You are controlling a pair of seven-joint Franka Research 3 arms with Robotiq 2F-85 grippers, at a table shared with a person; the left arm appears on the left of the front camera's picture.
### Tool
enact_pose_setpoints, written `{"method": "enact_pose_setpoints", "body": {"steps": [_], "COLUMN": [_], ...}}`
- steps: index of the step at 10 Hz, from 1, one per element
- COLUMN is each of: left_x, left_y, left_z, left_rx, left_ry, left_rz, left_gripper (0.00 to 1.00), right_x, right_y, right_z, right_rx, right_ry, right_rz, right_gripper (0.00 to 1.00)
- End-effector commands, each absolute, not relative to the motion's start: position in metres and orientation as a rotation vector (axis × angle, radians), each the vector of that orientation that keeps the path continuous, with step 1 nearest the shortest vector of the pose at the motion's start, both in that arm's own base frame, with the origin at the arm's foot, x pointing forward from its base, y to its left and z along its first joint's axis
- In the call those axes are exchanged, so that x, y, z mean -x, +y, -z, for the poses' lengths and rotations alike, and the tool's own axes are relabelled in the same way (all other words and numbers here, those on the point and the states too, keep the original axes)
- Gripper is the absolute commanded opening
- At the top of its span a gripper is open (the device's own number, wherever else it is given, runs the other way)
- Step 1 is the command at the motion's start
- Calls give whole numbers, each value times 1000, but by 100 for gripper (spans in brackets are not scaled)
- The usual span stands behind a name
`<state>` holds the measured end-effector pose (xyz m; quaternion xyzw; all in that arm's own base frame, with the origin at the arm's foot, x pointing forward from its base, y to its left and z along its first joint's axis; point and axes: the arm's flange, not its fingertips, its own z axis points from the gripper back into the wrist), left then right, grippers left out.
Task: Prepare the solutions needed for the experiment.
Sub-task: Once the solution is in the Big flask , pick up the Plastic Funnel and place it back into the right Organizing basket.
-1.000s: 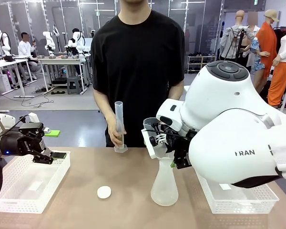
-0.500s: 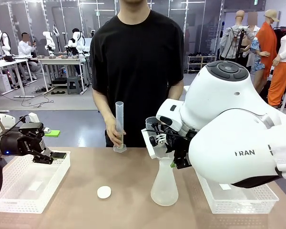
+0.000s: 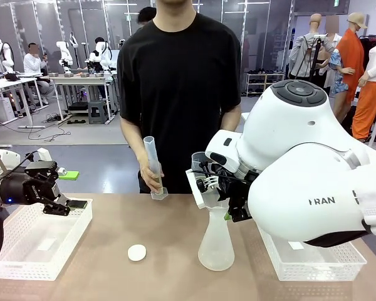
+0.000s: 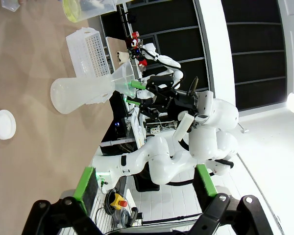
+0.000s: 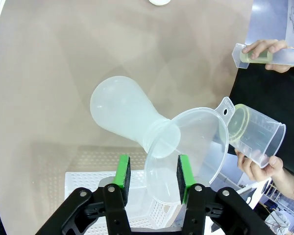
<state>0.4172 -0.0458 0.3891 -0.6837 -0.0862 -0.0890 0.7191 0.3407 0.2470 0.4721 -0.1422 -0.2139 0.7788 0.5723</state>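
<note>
My right gripper (image 5: pixel 153 170) is half open at the rim of a clear funnel (image 5: pixel 196 142) that sits in the neck of a clear conical flask (image 5: pixel 125 115) standing on the table (image 3: pixel 175 226). The solutions are pale yellow liquid: some in a beaker (image 5: pixel 257 134) that one of the person's hands holds upright beside the funnel's rim, and some in a graduated cylinder (image 3: pixel 151 164) that the other hand holds tilted. My left gripper (image 3: pixel 72 204) hovers open above the left basket (image 3: pixel 37 244). From the left wrist, the flask (image 4: pixel 81 90) and yellow liquid (image 4: pixel 81 7) show beyond the open fingers (image 4: pixel 85 183).
A small white round cap (image 3: pixel 136 252) lies on the table to the left of the flask. A second white basket (image 3: pixel 307 262) stands at the right under my right arm. The person stands at the far edge, close behind the flask.
The person's hand has tipped the graduated cylinder from upright to leaning and lowered it a little. Both arms and the flask have stayed still.
</note>
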Motion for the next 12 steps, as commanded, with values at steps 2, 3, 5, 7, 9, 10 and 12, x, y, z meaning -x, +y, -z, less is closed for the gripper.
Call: {"method": "enact_pose_setpoints", "body": {"steps": [2, 3, 5, 7, 9, 10, 12], "left_x": [-418, -418, -418, -418, -418, -418, -418], "left_y": [-47, -47, -47, -47, -47, -47, -47], "left_z": [-392, -392, -392, -392, -392, -392, -392], "left_rx": [1525, 1525, 1525, 1525, 1525, 1525, 1525], "left_ry": [-202, -202, -202, -202, -202, -202, -202], "left_rz": [191, 191, 191, 191, 191, 191, 191], "left_gripper": [100, 100, 100, 100, 100, 100, 100], "right_x": [-341, -342, -346, -352, -362, -367, -378], "right_y": [250, 250, 251, 243, 223, 210, 176], "right_z": [-478, -480, -494, -512, -531, -537, -544], "right_rx": [346, 349, 313, 192, 161, 142, 61], "right_ry": [-491, -483, -475, -478, -450, -437, -425], "right_rz": [-1810, -1806, -1719, -1620, -1545, -1477, -1316], "right_gripper": [64, 70, 70, 70, 70, 70, 70]}}
